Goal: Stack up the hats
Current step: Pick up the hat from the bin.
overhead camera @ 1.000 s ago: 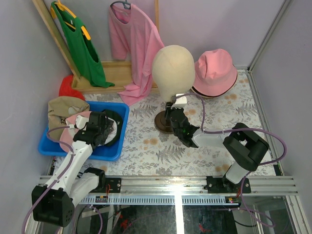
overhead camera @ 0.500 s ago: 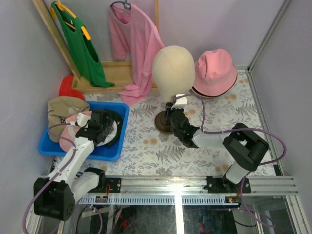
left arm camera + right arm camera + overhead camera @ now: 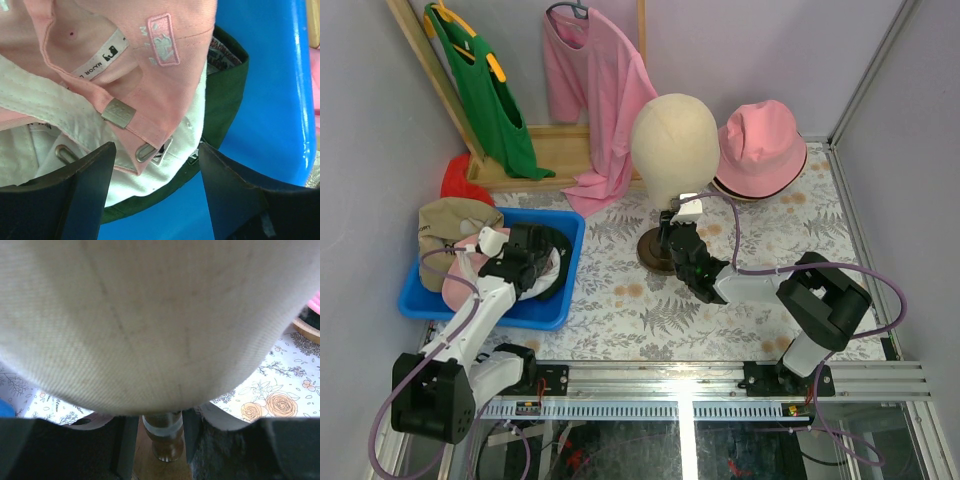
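Observation:
A blue bin at the left holds a pink cap on a white one, lying on a dark green cap. A tan cap hangs over the bin's far-left corner. My left gripper hovers low in the bin, open, its fingers either side of the pink cap's back strap and the green cap's edge. A pink bucket hat sits at the back right. My right gripper is shut on the wooden post under the mannequin head.
A pink shirt and a green garment hang on a wooden rack at the back. Something red lies beside the rack. The mannequin's round base stands mid-table. Walls close in left, right and back.
My left gripper has edged slightly farther over the caps and its jaws have narrowed a little. The right arm and the mannequin have stayed put.

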